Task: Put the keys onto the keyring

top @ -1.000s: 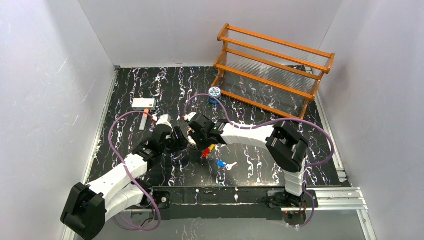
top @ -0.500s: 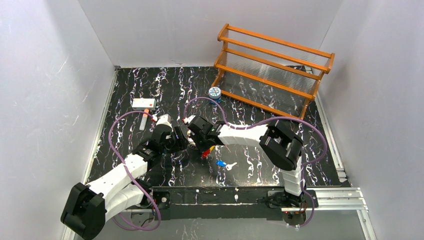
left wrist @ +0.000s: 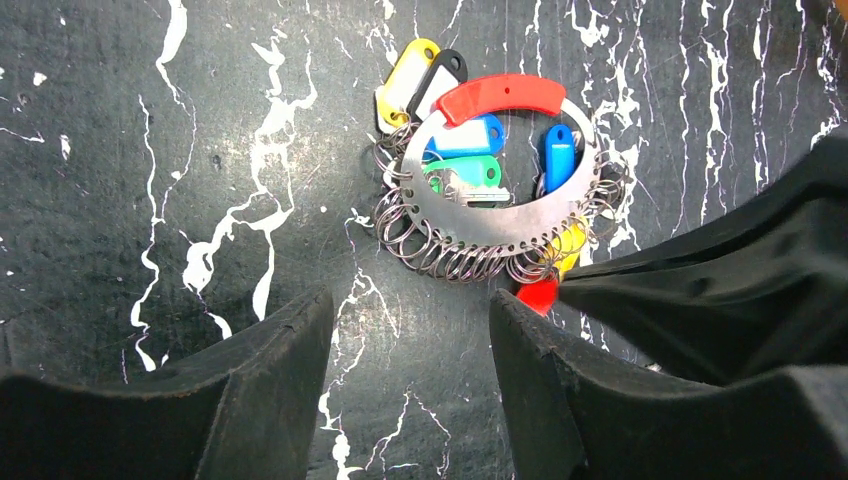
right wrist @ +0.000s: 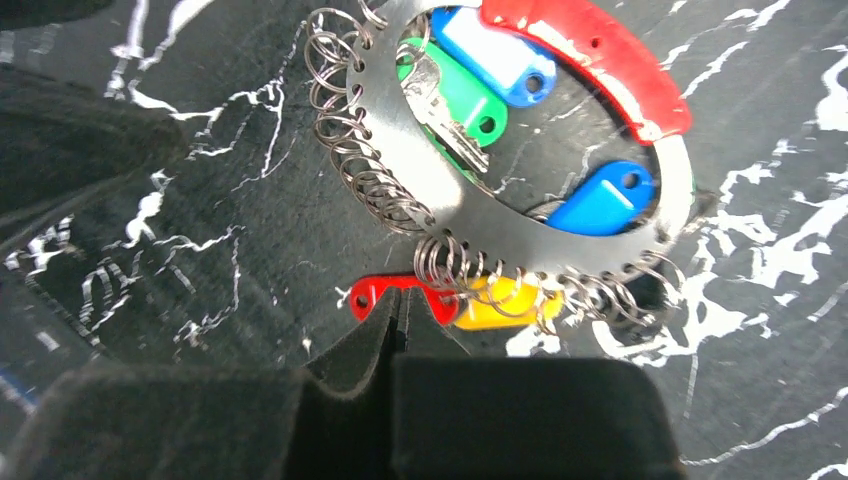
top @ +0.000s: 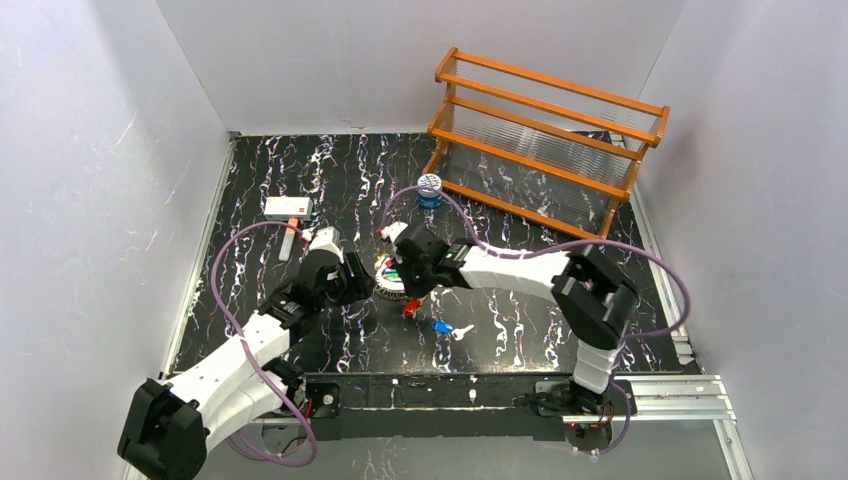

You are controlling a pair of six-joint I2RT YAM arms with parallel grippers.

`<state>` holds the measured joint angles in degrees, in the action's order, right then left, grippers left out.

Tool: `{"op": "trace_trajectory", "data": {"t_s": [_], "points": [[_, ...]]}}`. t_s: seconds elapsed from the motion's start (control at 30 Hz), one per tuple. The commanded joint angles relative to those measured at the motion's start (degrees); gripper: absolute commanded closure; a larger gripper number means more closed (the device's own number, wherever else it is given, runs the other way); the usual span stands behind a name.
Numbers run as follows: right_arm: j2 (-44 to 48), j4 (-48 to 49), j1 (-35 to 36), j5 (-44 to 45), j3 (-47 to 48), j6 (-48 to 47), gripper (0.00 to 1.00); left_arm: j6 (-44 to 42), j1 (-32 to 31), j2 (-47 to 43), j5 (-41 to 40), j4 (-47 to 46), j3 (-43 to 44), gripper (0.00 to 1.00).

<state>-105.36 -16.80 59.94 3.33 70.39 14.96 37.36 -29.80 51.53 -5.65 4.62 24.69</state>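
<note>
The keyring (left wrist: 480,228) lies flat on the black marbled desk (left wrist: 150,150) between the two arms. It is a wide silvery band with a red arc (left wrist: 500,95) along one side and a row of small wire rings (left wrist: 440,258) hooked through holes in its rim. Coloured tags hang from those rings: two blue tags (right wrist: 600,200) and a green tag (right wrist: 465,100) sit inside the band, the green one with a small silver key (right wrist: 445,128) lying on it, while a red tag (right wrist: 385,292) and a yellow tag (right wrist: 500,300) lie just outside it. The right pincer (right wrist: 392,325) is down at that outer edge with its fingers pressed together, the tips right at the red tag; whether they pinch it cannot be told. The left pincer (left wrist: 410,310) hovers at the other side of the keyring with its fingers apart and nothing between them. Nearer the arm bases, apart from the keyring, a loose blue key (top: 441,326) and a pale key (top: 462,332) lie side by side on the desk. A small round tin (top: 429,185) stands near a wooden rack (top: 550,140) at the far side
</note>
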Motion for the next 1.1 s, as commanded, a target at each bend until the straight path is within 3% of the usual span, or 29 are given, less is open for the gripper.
{"op": "trace_trajectory", "data": {"t_s": [0.0, 0.23, 0.37, 0.43, 1.07], "points": [[7.6, 6.4, -4.0, -9.4, -3.7, -1.8, 0.99, -2.7, 0.1, -2.2, -1.6, 1.0, 1.1, 0.43], [5.2, 6.1, -4.3, -13.0, -1.4, -3.1, 0.98, -3.5, 0.1, -2.6, -1.5, 0.4, 2.1, 0.43], [1.9, 5.7, -3.9, -12.2, 1.1, -0.4, 0.72, -3.2, 0.1, -2.7, -1.3, 0.6, 2.0, 0.43], [0.4, 5.3, -3.3, -11.1, 2.2, 0.4, 0.66, -3.0, 0.1, -2.8, -1.3, 0.8, 1.9, 0.42], [-7.5, 1.7, -0.2, -1.5, 6.9, 1.9, 0.79, -2.3, 0.1, -2.0, -0.5, -0.1, 0.5, 0.42]]}}
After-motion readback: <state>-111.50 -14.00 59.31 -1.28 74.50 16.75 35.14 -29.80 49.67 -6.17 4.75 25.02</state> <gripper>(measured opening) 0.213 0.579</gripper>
